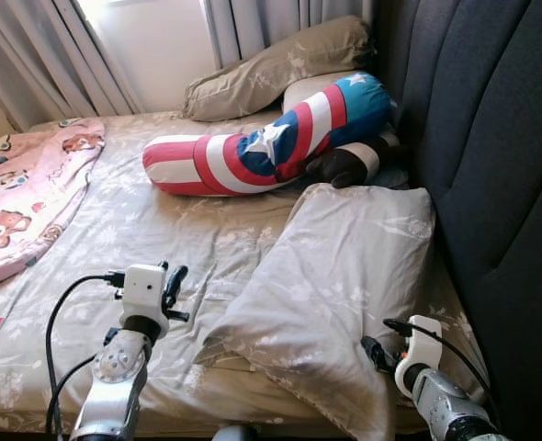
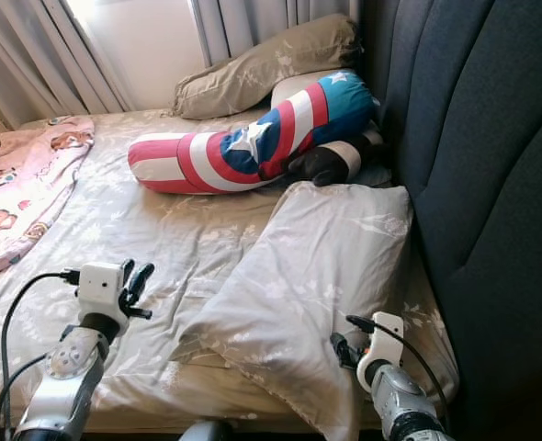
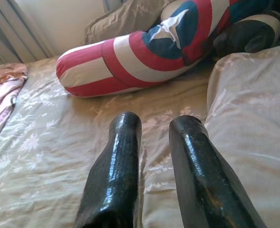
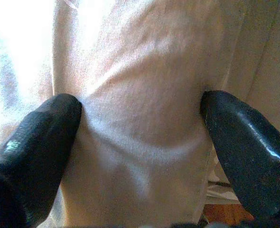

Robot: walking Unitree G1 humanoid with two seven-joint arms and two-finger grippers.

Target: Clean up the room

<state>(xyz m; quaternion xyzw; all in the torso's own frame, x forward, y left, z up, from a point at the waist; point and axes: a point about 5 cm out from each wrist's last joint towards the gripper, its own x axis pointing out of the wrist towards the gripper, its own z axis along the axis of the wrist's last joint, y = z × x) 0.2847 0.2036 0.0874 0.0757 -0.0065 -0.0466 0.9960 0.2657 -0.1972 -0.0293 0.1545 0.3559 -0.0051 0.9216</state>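
the right gripper (image 4: 140, 118) is low at the bed's near edge, its fingers spread wide with the near corner of the grey pillow (image 1: 344, 276) bunched between them, touching both. the left gripper (image 1: 175, 289) is raised nearly level over the sheet (image 1: 161, 220), fingers a little apart, holding nothing. beyond lie a star-and-stripes bolster (image 1: 271, 138), a tan pillow (image 1: 280, 64), and a pink blanket (image 1: 23, 193) to the left.

Pillow (image 1: 331, 285) lies between the right gripper's (image 4: 140, 118) spread fingers; bolster (image 1: 271, 138) sits ahead of the left gripper (image 1: 175, 285), on the bed (image 1: 152, 230).
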